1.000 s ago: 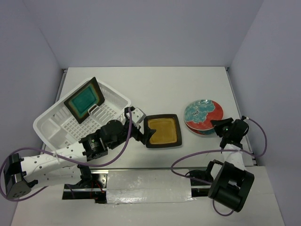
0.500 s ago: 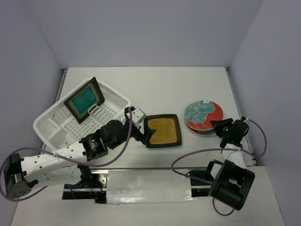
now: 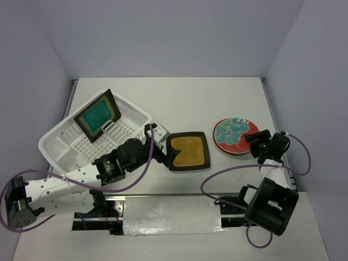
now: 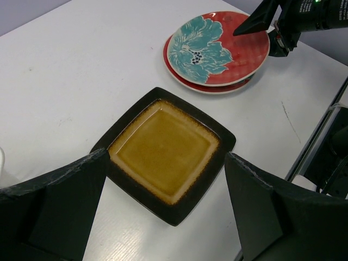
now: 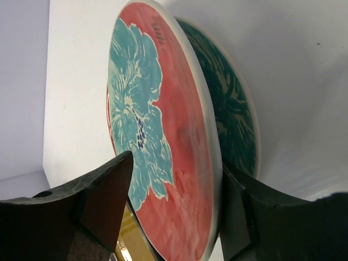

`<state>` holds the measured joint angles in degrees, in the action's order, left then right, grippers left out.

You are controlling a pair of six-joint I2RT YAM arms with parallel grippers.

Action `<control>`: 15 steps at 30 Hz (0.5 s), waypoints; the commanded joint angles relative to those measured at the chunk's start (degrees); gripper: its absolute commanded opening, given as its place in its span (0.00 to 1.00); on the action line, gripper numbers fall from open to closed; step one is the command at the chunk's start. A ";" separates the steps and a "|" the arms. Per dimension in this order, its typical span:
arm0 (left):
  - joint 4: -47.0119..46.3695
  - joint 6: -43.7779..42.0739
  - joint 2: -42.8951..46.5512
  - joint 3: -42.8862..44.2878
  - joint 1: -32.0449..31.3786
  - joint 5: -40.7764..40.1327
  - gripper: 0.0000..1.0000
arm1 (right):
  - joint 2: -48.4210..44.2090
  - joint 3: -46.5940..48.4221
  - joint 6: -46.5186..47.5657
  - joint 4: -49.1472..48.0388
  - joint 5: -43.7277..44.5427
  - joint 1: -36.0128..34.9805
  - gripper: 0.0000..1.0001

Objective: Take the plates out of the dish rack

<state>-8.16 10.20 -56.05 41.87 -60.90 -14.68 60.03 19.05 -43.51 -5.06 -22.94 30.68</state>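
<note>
Three plates out, one to go
We see the red plates [image 3: 234, 135] stacked at 3 o'clock and the mustard-yellow plate [image 3: 188, 150] mid-table. The teal-green plate [image 3: 98, 116] stands in the dish rack [image 3: 54, 142] at 9 o'clock. The left gripper [image 3: 165, 153] gapes empty, and the right gripper [image 3: 252, 142] is parted astride the upper red rim

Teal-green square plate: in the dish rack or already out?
In. The top view shows the teal-green square plate standing tilted on its edge inside the white dish rack, not lying on the table.
</note>
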 commanded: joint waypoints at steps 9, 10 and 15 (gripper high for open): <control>-3.09 -1.23 0.42 0.15 -0.27 0.61 1.00 | 0.79 12.24 4.66 14.99 8.52 0.00 0.78; -3.00 -1.23 0.42 0.23 -0.27 0.70 1.00 | 1.05 12.15 4.75 14.99 8.52 0.00 0.80; -3.09 -1.23 1.03 -0.03 -0.27 0.70 1.00 | 3.24 12.59 5.01 15.78 11.41 -1.23 0.80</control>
<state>-8.14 10.20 -56.12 41.87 -60.90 -14.68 62.41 28.64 -39.48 9.67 -14.50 30.24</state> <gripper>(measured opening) 0.995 0.800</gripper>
